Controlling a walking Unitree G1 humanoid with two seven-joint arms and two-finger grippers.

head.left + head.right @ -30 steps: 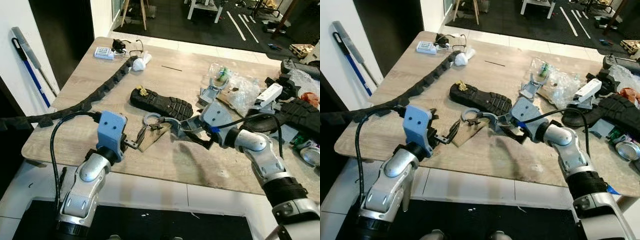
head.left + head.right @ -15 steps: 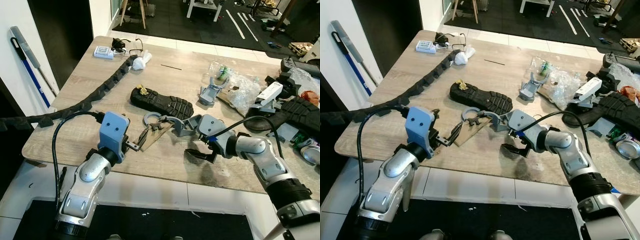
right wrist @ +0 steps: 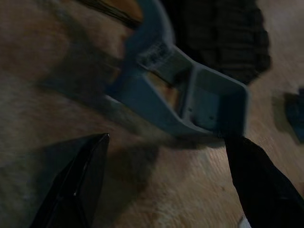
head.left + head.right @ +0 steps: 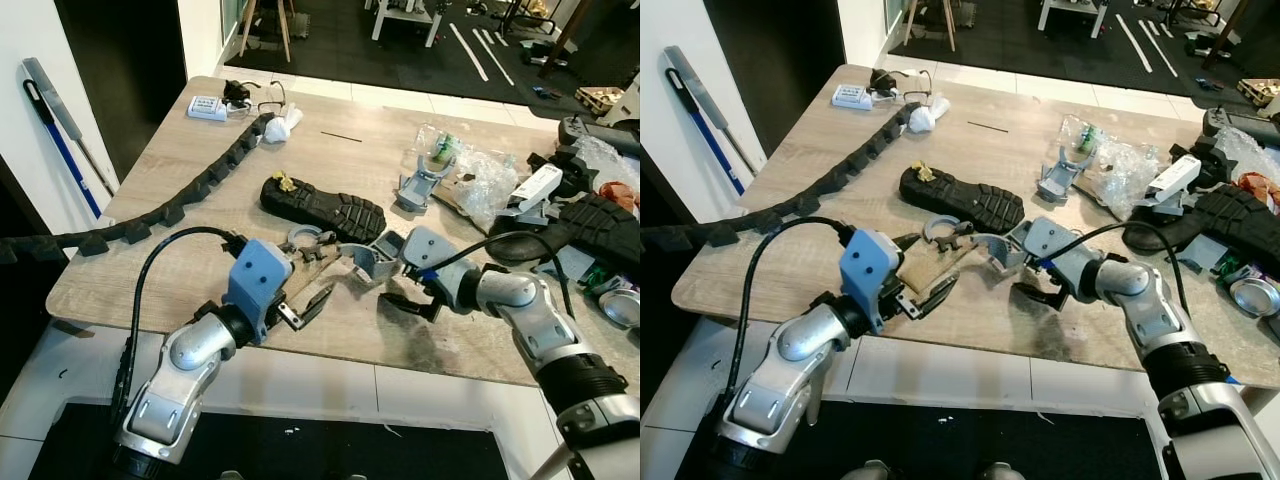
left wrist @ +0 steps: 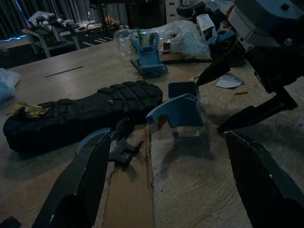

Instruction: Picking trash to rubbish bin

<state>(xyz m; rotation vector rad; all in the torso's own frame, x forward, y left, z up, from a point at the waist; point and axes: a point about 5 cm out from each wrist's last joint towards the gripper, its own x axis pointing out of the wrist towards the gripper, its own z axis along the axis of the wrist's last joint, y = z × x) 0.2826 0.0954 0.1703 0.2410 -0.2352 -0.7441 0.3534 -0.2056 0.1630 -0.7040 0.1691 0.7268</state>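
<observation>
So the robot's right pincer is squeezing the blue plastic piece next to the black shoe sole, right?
Not quite. The right pincer is open, with its fingers spread on either side of the blue plastic piece, not squeezing it. The right wrist view shows the gap. The piece does lie next to the black shoe sole.
</observation>
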